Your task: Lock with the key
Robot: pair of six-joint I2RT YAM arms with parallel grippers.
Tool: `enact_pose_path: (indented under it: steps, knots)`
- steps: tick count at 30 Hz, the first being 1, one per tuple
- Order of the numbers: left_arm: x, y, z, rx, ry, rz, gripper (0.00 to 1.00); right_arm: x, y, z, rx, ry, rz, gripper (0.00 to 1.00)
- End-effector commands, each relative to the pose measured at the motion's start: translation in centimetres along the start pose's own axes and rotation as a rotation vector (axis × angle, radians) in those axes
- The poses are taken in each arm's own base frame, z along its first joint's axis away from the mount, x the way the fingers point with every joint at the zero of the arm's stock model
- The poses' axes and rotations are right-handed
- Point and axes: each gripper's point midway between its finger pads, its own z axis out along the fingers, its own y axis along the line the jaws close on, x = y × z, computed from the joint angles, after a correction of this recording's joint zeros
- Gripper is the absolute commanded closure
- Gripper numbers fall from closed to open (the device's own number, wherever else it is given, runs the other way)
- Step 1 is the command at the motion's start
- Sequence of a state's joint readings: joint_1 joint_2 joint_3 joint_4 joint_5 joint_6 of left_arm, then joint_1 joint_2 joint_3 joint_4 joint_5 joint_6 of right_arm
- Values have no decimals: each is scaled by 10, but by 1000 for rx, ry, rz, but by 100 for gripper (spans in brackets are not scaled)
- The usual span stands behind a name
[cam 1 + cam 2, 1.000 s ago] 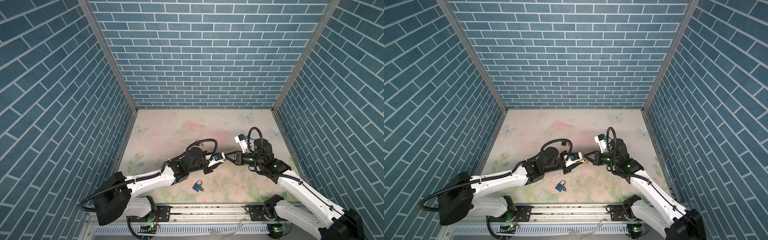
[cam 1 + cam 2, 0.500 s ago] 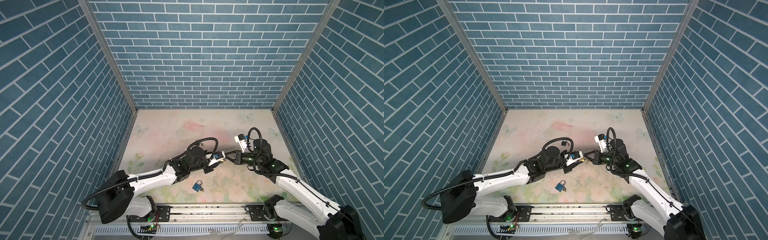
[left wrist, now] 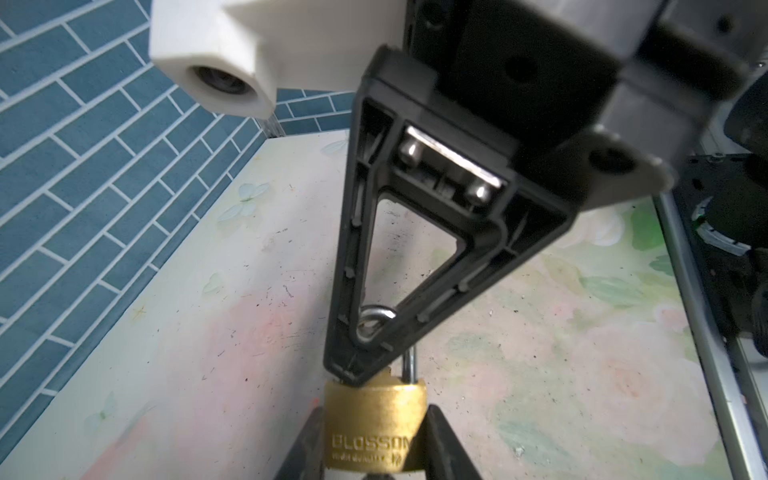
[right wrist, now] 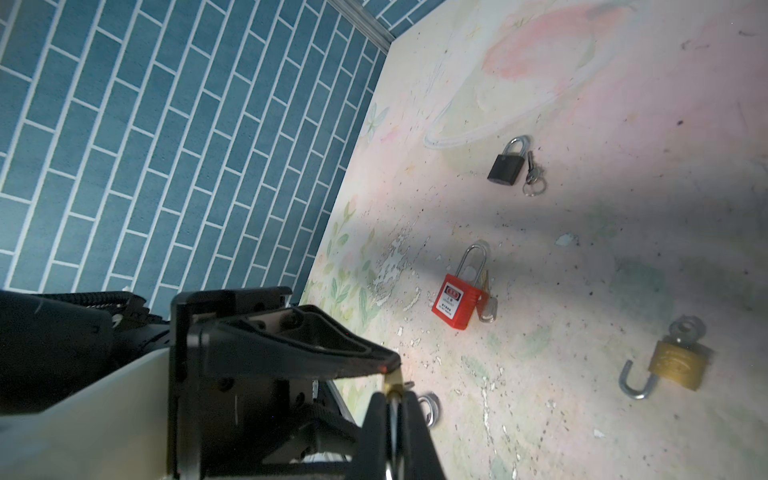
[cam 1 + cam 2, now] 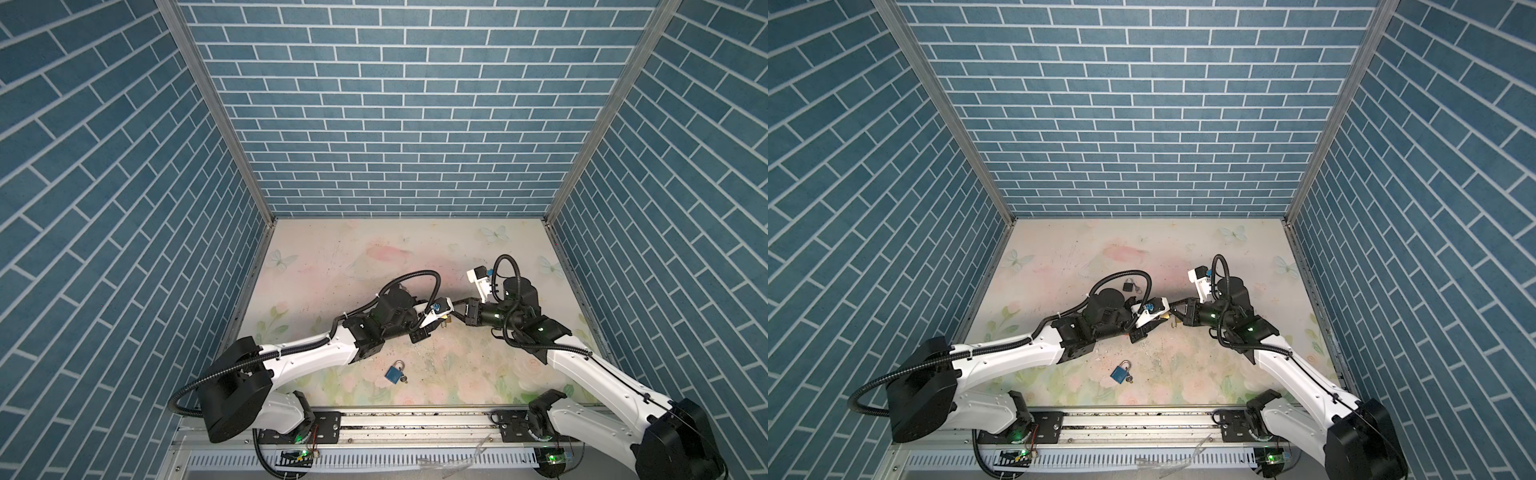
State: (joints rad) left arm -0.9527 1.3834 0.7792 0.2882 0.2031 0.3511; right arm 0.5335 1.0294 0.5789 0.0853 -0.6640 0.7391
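In the left wrist view my left gripper (image 3: 373, 412) is shut on a brass padlock (image 3: 374, 436), one finger on each narrow side. Its silver shackle (image 3: 409, 365) stands raised out of the body. My right gripper (image 4: 392, 397) is shut, and its fingertips (image 3: 355, 368) rest on the top of the padlock beside the shackle. I cannot tell whether anything thin is pinched between them. In both top views the two grippers (image 5: 442, 318) (image 5: 1173, 313) meet tip to tip above the middle of the mat. This padlock's key is hidden.
On the mat lie a blue padlock (image 5: 394, 372) near the front, a black padlock (image 4: 505, 166), a red padlock (image 4: 455, 301), each with a key beside it, and a second brass padlock (image 4: 677, 363) with its shackle open. The metal rail (image 5: 415, 419) runs along the front.
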Motion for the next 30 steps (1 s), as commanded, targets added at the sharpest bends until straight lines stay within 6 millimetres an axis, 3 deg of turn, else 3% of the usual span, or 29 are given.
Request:
enact_pose_path:
  steps: [1, 6, 10, 14, 18, 22, 24, 27, 30]
  knots:
    - [-176, 42, -53, -157, -583, 104, 93, 78, -2, 11, -54, 296, 144, 100]
    - [-187, 51, -59, -188, -617, 103, 93, 85, -6, 15, -42, 320, 160, 100]
    - [-183, 55, -57, -193, -611, 83, 93, 81, -2, 14, -40, 317, 144, 100]
    - [-165, 56, -53, -200, -572, 26, 92, 65, 5, 8, -4, 290, 86, 100]
    - [-130, 54, -45, -208, -477, -60, 92, 33, 15, -8, 30, 212, 27, 100]
    - [-88, 48, -41, -215, -386, -153, 92, -8, 30, -33, 54, 67, -42, 81]
    - [-71, 46, -40, -218, -344, -205, 92, -28, 45, -48, 47, -14, -107, 66]
    - [-54, 45, -41, -228, -306, -278, 92, -47, 71, -69, 29, -115, -222, 51]
    - [-46, 49, -41, -251, -285, -371, 92, -55, 86, -85, 19, -202, -307, 44]
